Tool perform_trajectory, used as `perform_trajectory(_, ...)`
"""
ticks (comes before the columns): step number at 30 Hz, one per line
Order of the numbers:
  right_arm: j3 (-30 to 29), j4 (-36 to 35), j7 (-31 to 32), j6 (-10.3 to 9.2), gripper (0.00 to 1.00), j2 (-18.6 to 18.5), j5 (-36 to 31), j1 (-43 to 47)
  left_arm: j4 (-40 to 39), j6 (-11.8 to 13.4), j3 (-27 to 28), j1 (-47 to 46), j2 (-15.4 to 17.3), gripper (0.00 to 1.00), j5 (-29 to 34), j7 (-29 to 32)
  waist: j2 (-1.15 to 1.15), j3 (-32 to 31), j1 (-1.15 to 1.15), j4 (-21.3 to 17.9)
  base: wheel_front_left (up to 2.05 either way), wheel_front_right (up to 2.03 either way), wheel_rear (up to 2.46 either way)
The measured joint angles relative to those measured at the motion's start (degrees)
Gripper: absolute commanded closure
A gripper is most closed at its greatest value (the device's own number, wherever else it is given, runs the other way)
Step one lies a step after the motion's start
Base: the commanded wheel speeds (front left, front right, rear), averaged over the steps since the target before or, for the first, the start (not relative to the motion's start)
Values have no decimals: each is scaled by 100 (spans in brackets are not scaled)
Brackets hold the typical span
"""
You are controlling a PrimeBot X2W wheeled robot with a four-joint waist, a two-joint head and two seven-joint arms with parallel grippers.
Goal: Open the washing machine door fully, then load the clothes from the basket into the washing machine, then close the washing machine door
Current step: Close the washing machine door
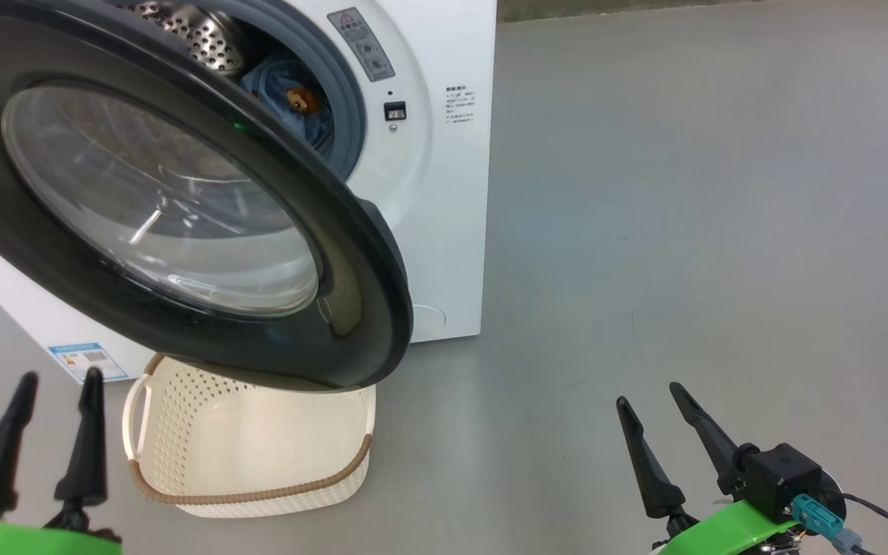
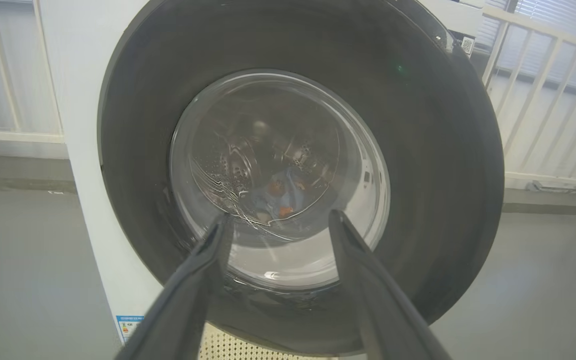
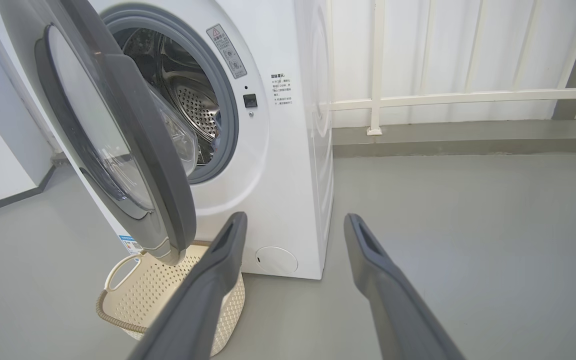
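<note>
The washing machine [image 1: 444, 193] stands white at upper left. Its glossy black door [image 1: 351, 254] hangs part-way open, swung out over the basket [image 1: 259, 493], which looks empty. Light-blue clothes [image 1: 290, 96] with an orange patch lie inside the steel drum. In the left wrist view they show through the door [image 2: 433, 150] glass as a blue and orange heap [image 2: 278, 195]. My left gripper [image 1: 58, 385] is open, in front of the door and apart from it, holding nothing. My right gripper [image 1: 648, 397] is open over bare floor to the right. From the right wrist, the door [image 3: 153, 165] stands ajar above the basket [image 3: 158, 290].
Grey floor [image 1: 683, 231] stretches wide to the right of the machine. A white railing [image 3: 468, 95] and pale wall run behind it. A blue label [image 1: 85, 361] and a round white cap [image 3: 276, 260] sit low on the machine's front.
</note>
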Motion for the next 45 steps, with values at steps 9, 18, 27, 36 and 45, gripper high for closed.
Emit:
perform_trajectory(9, 0, -19, 0, 0, 0, 0, 0, 1, -237, 152, 541, 403, -437, 0, 1191, -5, 0, 3, 0, 29, 0, 0, 0)
perform_trajectory(18, 7, -19, 0, 0, 0, 2, 0, 0, -258, 179, 711, 753, -936, 0, 1759, -5, 0, 0, 0, -19, 0, 0, 0)
perform_trajectory(27, 4, -19, 0, 0, 0, 2, -24, 0, -92, 89, 840, 870, -1196, 0, 2101, -5, 0, -4, 0, -31, 0, 0, 0)
perform_trajectory(36, -4, -20, 0, 0, 0, 2, -24, 0, -31, 18, 972, 969, -1385, 0, 2219, -5, 0, -24, 0, 2, 0, 0, 0)
perform_trajectory(45, -4, -18, 0, 0, 0, 2, -27, 0, 11, -15, 1048, 972, -1446, 0, 2223, -5, 0, -28, 0, 27, 0, 0, 0)
